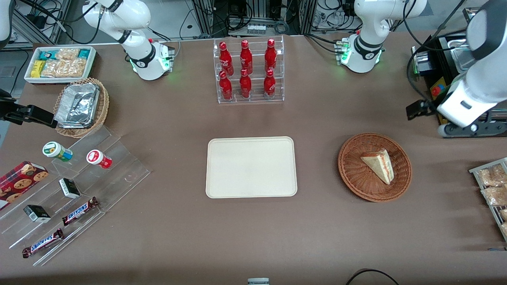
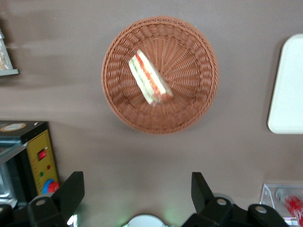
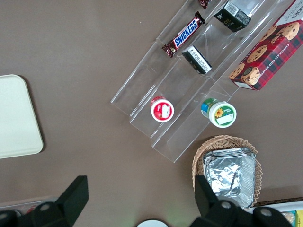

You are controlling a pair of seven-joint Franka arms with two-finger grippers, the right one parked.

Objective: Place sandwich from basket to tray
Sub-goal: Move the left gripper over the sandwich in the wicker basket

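The sandwich (image 1: 379, 164), a tan bread wedge with red, white and green layers, lies in the round reddish-brown basket (image 1: 356, 174) toward the working arm's end of the table. Both also show in the left wrist view, the sandwich (image 2: 149, 83) inside the basket (image 2: 194, 71). The cream tray (image 1: 251, 166) lies flat and empty mid-table, beside the basket; its corner shows in the left wrist view (image 2: 286, 90). My left gripper (image 2: 136, 189) is open and empty. It hangs high above the table, farther from the front camera than the basket and apart from it.
A clear rack of red bottles (image 1: 248, 71) stands farther from the front camera than the tray. A yellow control box (image 2: 40, 161) sits near the working arm. Snack packets (image 1: 493, 186) lie at the working arm's table end. Acrylic steps with snacks (image 1: 75, 190) and a foil-filled basket (image 1: 81, 107) sit at the parked arm's end.
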